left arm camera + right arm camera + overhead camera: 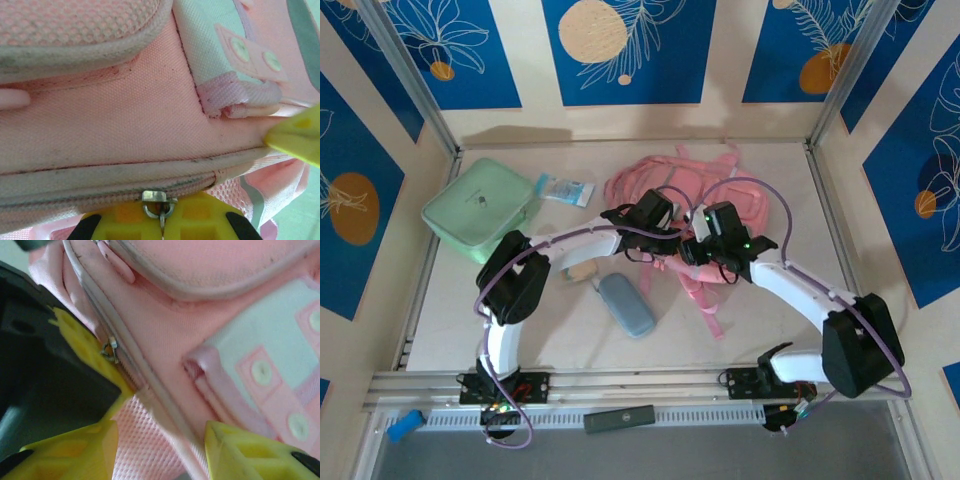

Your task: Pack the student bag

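The student bag (672, 178) is a pink backpack lying at the back middle of the table. My left gripper (672, 232) is at its near edge. In the left wrist view the left gripper (162, 221) is shut on the bag's metal zip pull (160, 202), with the zip line and pink fabric (125, 130) just above it. My right gripper (698, 248) is close beside it on the right. In the right wrist view the right gripper (160, 450) is open, its yellow fingers (250, 455) astride the bag's piped seam and mesh (145, 440). The same zip pull (110, 350) shows there at the left gripper's finger.
A mint green case (480, 208) sits at the left with a small blue-white packet (565, 190) beside it. A grey-blue pouch (626, 304) and a small tan object (582, 272) lie in front of the bag. A pink strap (705, 305) trails toward the near edge.
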You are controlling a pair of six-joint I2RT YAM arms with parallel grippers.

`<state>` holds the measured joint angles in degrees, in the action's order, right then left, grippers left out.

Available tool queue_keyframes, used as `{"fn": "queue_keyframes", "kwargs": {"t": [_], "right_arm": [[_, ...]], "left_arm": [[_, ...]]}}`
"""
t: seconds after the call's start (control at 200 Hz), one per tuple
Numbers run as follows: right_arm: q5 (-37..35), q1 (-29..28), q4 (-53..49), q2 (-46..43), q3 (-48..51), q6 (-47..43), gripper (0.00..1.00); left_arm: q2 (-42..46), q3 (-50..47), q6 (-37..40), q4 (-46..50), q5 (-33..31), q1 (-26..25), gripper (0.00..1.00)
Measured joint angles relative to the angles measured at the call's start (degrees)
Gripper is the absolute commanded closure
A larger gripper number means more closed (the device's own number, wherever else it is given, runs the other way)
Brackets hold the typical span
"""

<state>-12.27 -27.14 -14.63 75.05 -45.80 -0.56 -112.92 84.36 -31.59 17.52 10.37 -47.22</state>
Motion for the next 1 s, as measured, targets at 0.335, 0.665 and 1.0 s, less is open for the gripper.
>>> {"fn": "queue_keyframes", "kwargs": {"t": [0.335,0.665,1.0], "right_arm": [[-4.1,-0.4,7.2,7.3,0.0,-8.6,0.91],[-0.3,6.1,8.6,6.5,1.2,-10.7,1.0],[2.2,12.1,8.0,2.4,1.9,-12.7,1.0]], "left_arm": [[0.0,0.0,0.1,1.4,0.1,1.0,1.0],[2.6,0.9,4.7,4.9,1.0,3.0,1.0],[5.0,6.6,13.1,13.5,3.4,7.7,1.0]]}}
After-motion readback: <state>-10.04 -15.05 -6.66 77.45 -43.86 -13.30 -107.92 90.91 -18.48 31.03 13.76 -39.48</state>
